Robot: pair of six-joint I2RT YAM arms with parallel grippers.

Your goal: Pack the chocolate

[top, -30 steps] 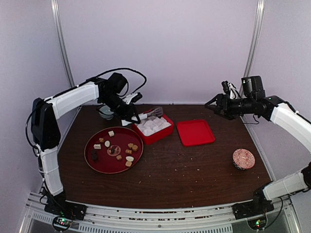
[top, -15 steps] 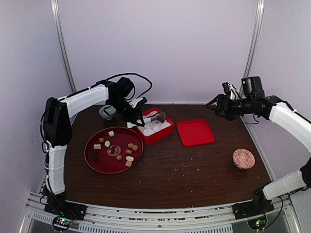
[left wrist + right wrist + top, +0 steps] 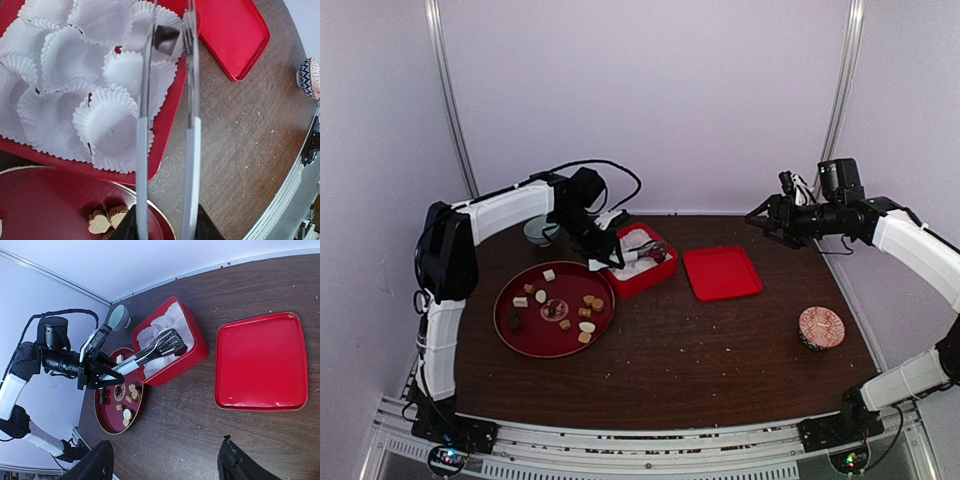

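Observation:
My left gripper (image 3: pixel 601 246) is shut on the handles of metal tongs (image 3: pixel 638 254), whose arms reach out over a red box (image 3: pixel 642 281) lined with white paper cups (image 3: pixel 110 130). A dark brown piece of chocolate (image 3: pixel 167 39) sits between the tong tips, low over a cup at the box's right end, also seen from the right wrist as the chocolate (image 3: pixel 181 348). Several more chocolate pieces (image 3: pixel 560 305), tan, cream and dark, lie on a round dark red plate (image 3: pixel 520 330). My right gripper (image 3: pixel 761 215) hovers open and empty, high above the table's back right.
The box's flat red lid (image 3: pixel 722 272) lies right of the box. A small patterned bowl (image 3: pixel 821 327) stands near the right edge. A pale green bowl (image 3: pixel 538 232) sits behind the plate at the back left. Purple walls close in the back and sides.
My left arm has swung right and down, carrying the tongs and the dark piece from the box's back left to low over its right end. The right arm has stayed put.

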